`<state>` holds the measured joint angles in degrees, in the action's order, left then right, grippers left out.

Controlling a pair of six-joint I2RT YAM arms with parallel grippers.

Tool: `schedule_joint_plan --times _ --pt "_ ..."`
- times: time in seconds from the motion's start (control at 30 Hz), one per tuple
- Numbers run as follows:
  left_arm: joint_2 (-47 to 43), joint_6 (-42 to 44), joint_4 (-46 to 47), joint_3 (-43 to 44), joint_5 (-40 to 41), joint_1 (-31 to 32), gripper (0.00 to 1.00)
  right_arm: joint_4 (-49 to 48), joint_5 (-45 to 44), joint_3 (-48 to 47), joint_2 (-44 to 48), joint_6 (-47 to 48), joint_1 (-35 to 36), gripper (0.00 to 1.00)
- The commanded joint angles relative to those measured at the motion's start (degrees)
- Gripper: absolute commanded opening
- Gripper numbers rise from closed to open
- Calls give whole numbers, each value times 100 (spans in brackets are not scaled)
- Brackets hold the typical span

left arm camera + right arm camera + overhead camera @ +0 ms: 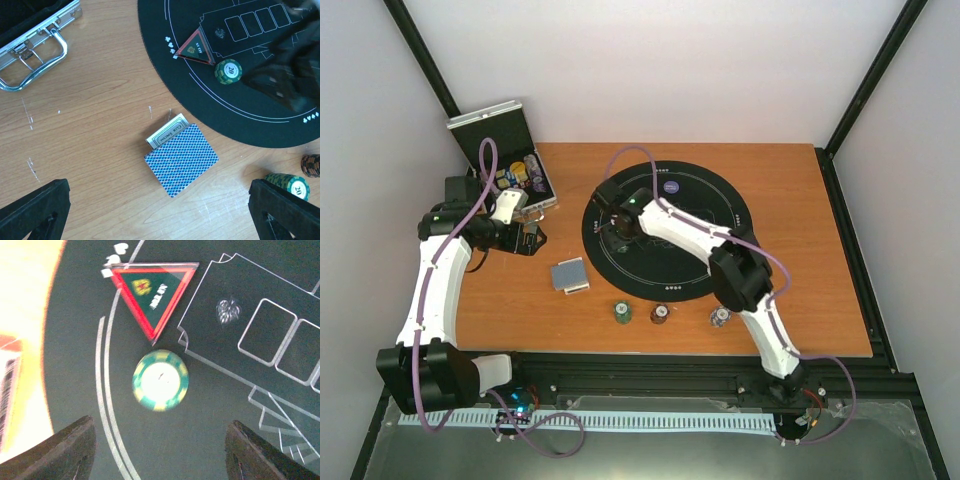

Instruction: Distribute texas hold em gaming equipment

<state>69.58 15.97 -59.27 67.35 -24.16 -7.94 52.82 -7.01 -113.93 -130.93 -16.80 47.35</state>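
Observation:
The blue-backed deck [570, 275] lies on the wood left of the round black mat [700, 250]; in the left wrist view the deck [182, 159] rests partly on its card box [167, 131]. My left gripper [527, 238] is open and empty above the wood near the deck, and it also shows in the left wrist view [160, 215]. My right gripper [160, 455] is open and empty just above a stack of green chips [160, 380] on the mat, next to a red-green triangular marker [152, 292]. Green [622, 312], maroon [661, 317] and purple-white [721, 317] chip stacks stand below the mat.
An open metal case [505, 150] holding more chips sits at the back left. A pale round disc [670, 186] lies on the mat's far part. The right arm [740, 270] reaches across the mat. The table's near edge runs just below the chip stacks.

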Motion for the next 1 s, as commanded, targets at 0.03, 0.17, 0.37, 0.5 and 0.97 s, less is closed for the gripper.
schedule_joint_plan --times 0.03,0.17,0.37,0.5,0.97 --pt "-24 108 -55 63 -66 -32 100 -116 -222 1116 1329 -250 670 71" --pt "-26 143 -63 80 -74 -26 100 -449 -338 2206 1929 -590 1279 72" --pt "-57 117 -109 108 -104 -32 100 -628 -221 2867 2039 -965 1831 72" --pt "-93 104 -143 132 -94 -27 100 -643 -222 2956 1896 -1026 1947 72" --pt "-121 56 -139 200 -57 -32 100 -846 -192 3316 1864 -1069 1953 60"
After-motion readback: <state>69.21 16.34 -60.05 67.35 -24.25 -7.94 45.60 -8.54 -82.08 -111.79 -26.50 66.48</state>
